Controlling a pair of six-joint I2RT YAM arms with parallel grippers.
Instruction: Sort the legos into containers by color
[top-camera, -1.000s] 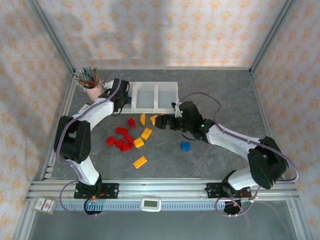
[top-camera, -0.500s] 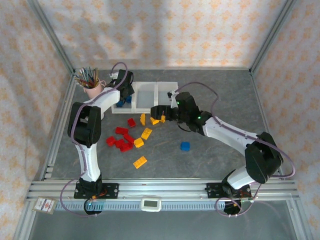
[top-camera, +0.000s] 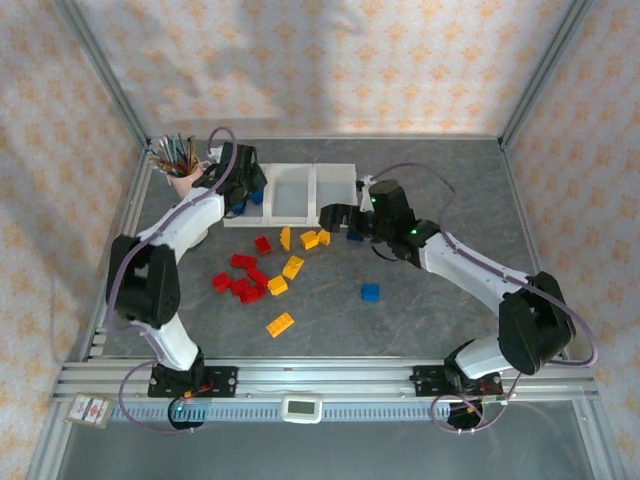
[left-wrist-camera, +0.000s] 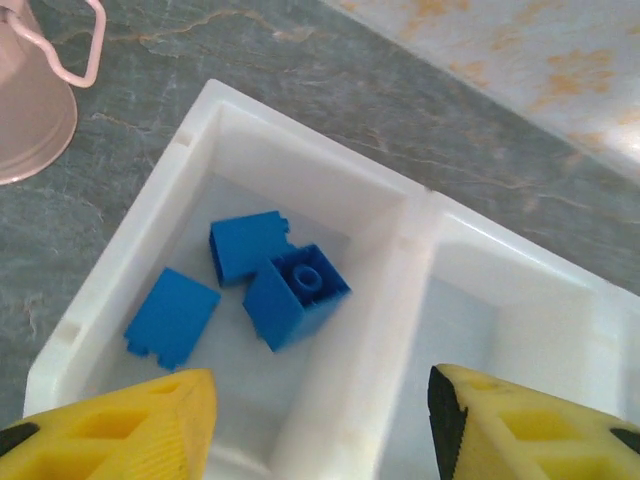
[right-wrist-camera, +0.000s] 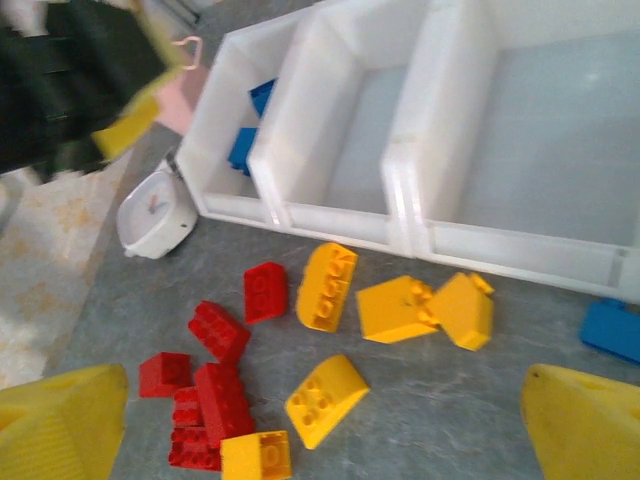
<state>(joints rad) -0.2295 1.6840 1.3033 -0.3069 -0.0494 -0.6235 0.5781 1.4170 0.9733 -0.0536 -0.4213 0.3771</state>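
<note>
Grey table (top-camera: 440, 320), blue legos (left-wrist-camera: 296, 292) in container (left-wrist-camera: 310, 160)

Bins (top-camera: 290, 200): three, joined in one row. Blue bricks (left-wrist-camera: 296, 294): three in the nine-o'clock end bin, two loose on the worktop (top-camera: 430, 320). Yellow-orange bricks (top-camera: 293, 267): six, loose at six o'clock of the bins. Red bricks (top-camera: 243, 261): about six, clustered, count unsure. Pink cup (top-camera: 184, 183) of pencils (top-camera: 172, 155): one.
</note>
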